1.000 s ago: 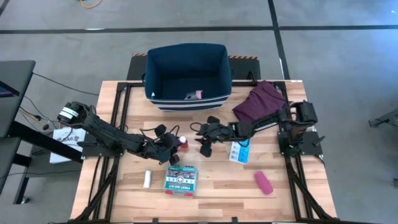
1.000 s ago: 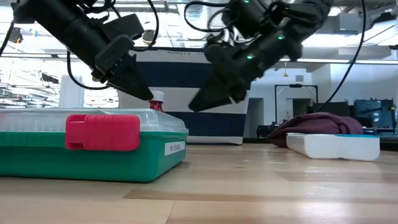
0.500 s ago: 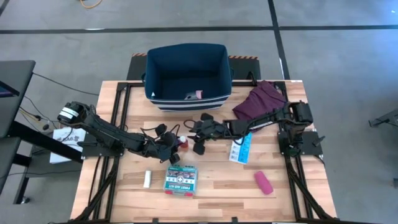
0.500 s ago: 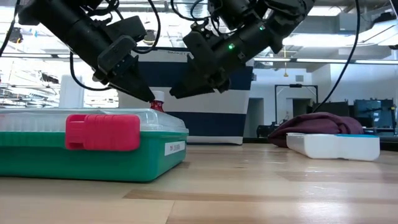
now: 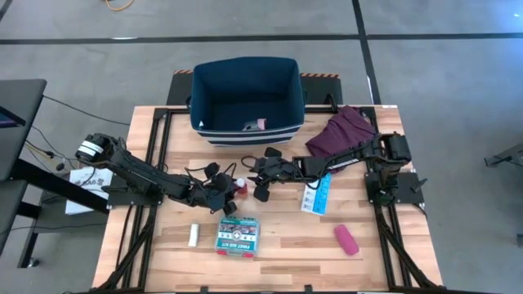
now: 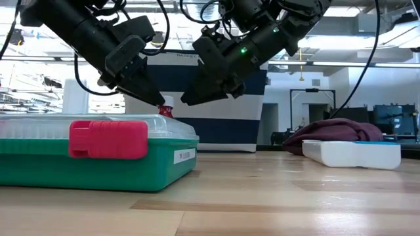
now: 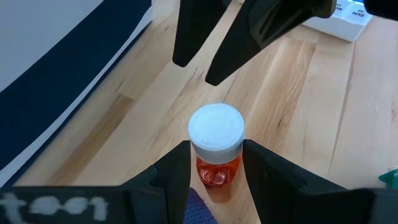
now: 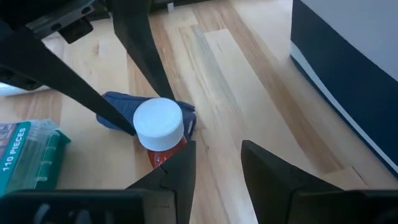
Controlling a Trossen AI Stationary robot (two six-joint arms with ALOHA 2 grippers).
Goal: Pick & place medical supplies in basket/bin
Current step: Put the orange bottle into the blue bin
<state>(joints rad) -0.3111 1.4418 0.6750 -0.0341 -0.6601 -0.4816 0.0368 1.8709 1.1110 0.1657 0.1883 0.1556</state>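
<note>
A small bottle with a white cap (image 7: 216, 127) and an orange-red body stands upright on its base on the wooden table; it also shows in the high view (image 5: 240, 186). My left gripper (image 7: 216, 158) is open, with one finger close on each side of the bottle's cap. A blue tube (image 8: 117, 102) lies on the table under that gripper. My right gripper (image 8: 217, 165) is open and empty. It hovers just to the right of the bottle and shows in the low view (image 6: 191, 98). The navy bin (image 5: 245, 98) stands at the far edge. My left gripper's fingers (image 7: 179, 171) come slanting down from the table's left and stand close on both sides of the bottle's white cap. I cannot tell whether they touch it. The bottle stands upright on the table.
A teal first-aid box (image 5: 238, 236) and a white stick (image 5: 194, 235) lie near the front. A light-blue pill strip (image 5: 316, 196) and a pink oblong (image 5: 346, 239) lie to the right. A maroon cloth (image 5: 341, 131) lies beside the bin, and a pink item (image 5: 260, 124) is inside it.
My right gripper has gone toward the table's left and a little up, closing in on the bottle, and has then held still. My left gripper and the bottle have stayed where they were.
</note>
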